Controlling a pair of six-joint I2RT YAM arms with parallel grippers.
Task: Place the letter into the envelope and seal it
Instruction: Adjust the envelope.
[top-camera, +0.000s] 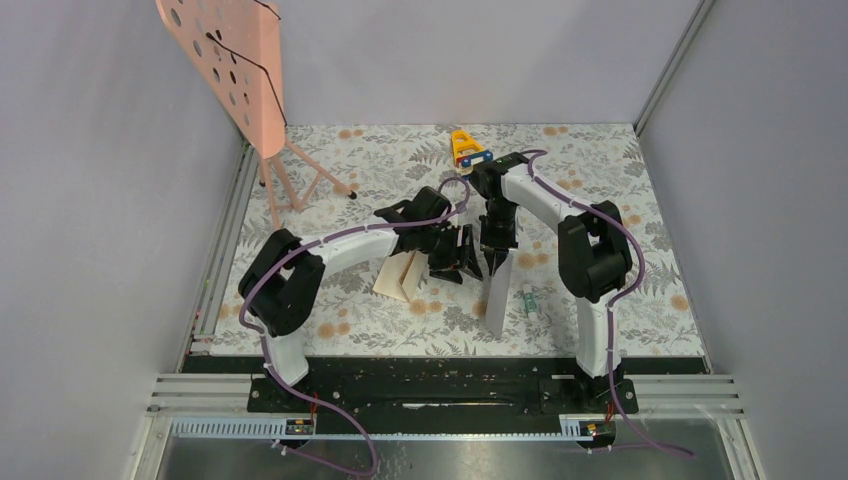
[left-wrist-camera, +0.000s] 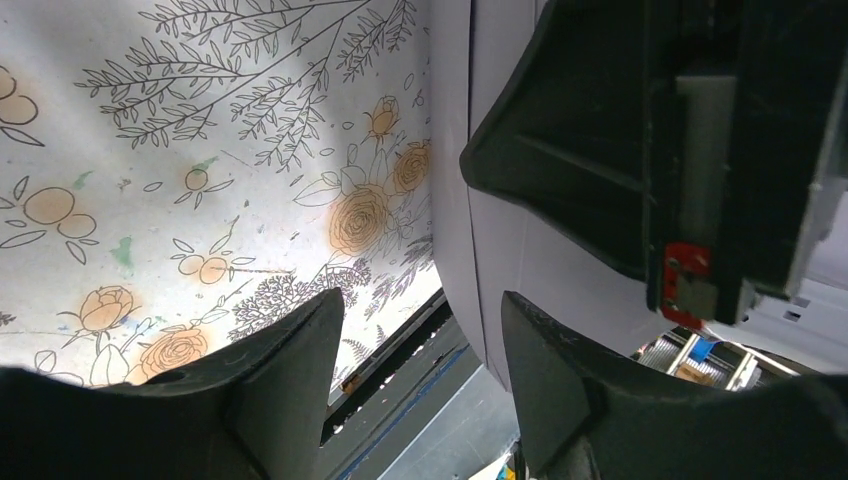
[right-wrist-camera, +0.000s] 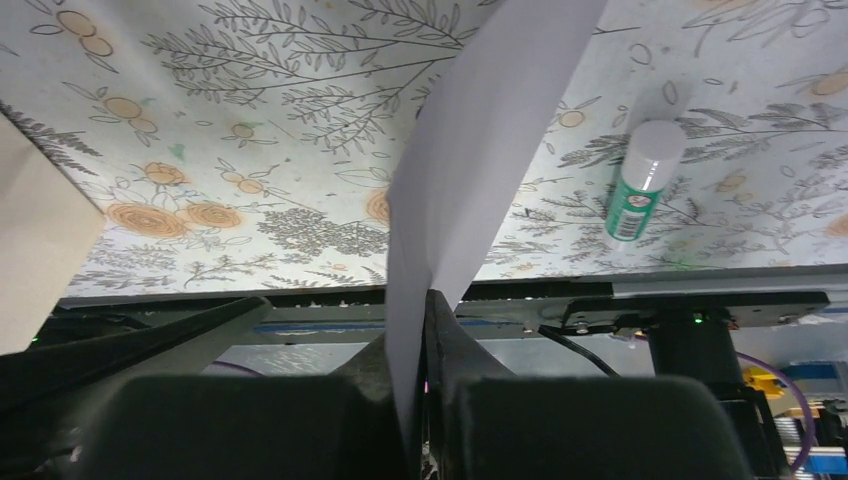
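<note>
My right gripper (top-camera: 497, 258) is shut on the top edge of the grey-lilac folded letter, which hangs edge-on over the floral tabletop. In the right wrist view the letter (right-wrist-camera: 480, 150) runs up from between the pinched fingers of that gripper (right-wrist-camera: 420, 300). My left gripper (top-camera: 462, 262) stands open just left of it. In the left wrist view the letter (left-wrist-camera: 500, 230) sits beside the right finger (left-wrist-camera: 560, 370) of the left gripper (left-wrist-camera: 420, 310), untouched by the left finger. The tan envelope lies on the table to the left, and its edge (right-wrist-camera: 30, 250) shows in the right wrist view.
A green-and-white glue stick (top-camera: 530, 300) lies right of the letter and shows again as the glue stick (right-wrist-camera: 640, 180). A pink perforated stand (top-camera: 235, 70) is at the back left. A yellow toy (top-camera: 468, 148) sits at the back. Grey walls enclose the table.
</note>
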